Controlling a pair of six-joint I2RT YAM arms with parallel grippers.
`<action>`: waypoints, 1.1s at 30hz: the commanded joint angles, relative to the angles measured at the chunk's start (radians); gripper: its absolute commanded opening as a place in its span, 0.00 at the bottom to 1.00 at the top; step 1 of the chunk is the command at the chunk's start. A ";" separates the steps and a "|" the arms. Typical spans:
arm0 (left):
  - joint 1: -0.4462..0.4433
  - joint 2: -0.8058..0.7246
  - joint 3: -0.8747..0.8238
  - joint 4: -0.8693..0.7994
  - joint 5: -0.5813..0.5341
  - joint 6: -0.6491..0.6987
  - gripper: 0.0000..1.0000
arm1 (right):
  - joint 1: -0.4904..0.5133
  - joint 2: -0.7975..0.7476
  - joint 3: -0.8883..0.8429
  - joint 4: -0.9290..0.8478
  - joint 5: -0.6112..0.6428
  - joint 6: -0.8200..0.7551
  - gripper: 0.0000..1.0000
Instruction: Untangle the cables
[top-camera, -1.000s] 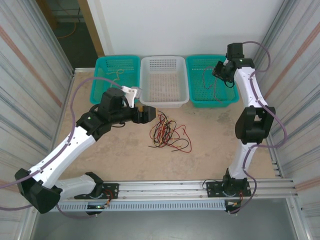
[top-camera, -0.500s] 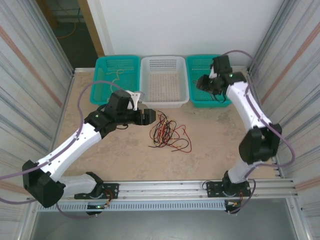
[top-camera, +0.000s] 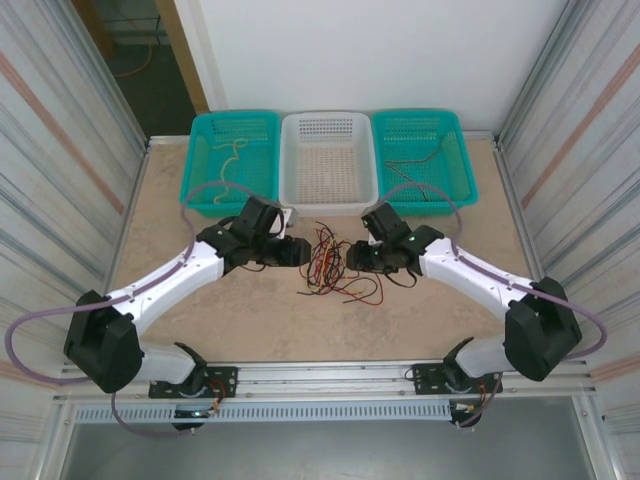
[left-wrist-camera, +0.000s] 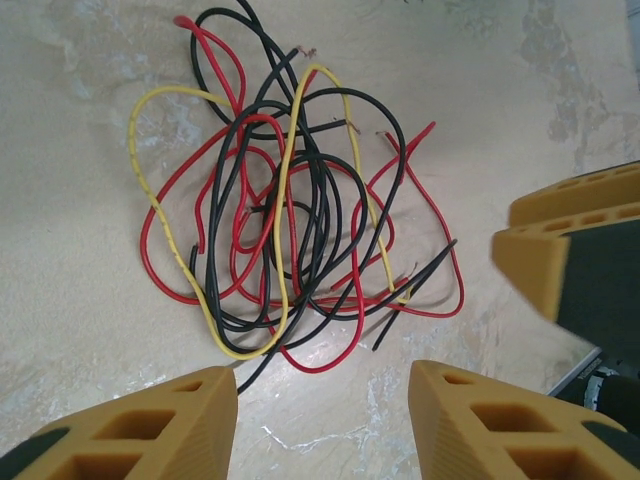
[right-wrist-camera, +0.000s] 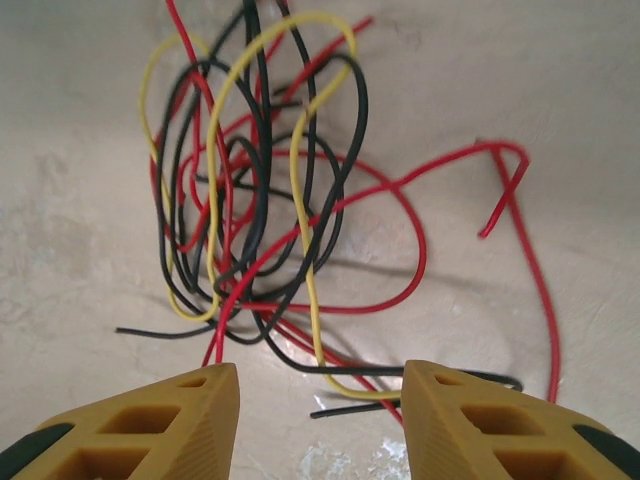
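A tangle of red, black and yellow cables (top-camera: 335, 265) lies in loose loops on the beige table, in the middle. My left gripper (top-camera: 304, 252) is at the tangle's left edge and my right gripper (top-camera: 357, 256) at its right edge, facing each other. In the left wrist view the cables (left-wrist-camera: 280, 200) lie just ahead of the open left gripper (left-wrist-camera: 320, 385), with bare table between its fingers. In the right wrist view the right gripper (right-wrist-camera: 320, 375) is open, with black, yellow and red strands of the cables (right-wrist-camera: 260, 200) running between its fingertips.
Three baskets stand along the back: a teal basket (top-camera: 190, 165) holding a tan cable, a white basket (top-camera: 330, 205) in the middle, and a teal basket (top-camera: 468, 175) with a thin cable inside. The right gripper's orange fingers (left-wrist-camera: 545, 260) show in the left wrist view.
The right arm has swung from the right teal basket down to the tangle's right side. The left gripper has moved down to the tangle's left edge.
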 joint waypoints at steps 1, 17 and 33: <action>-0.012 -0.008 -0.011 0.043 0.021 -0.016 0.49 | 0.019 0.021 -0.006 0.011 0.067 0.100 0.43; -0.024 0.005 -0.013 0.066 0.026 -0.007 0.46 | 0.067 -0.025 -0.075 -0.009 0.143 0.335 0.41; -0.023 -0.031 -0.007 0.048 0.020 0.000 0.43 | -0.026 0.224 0.133 0.064 0.076 0.128 0.29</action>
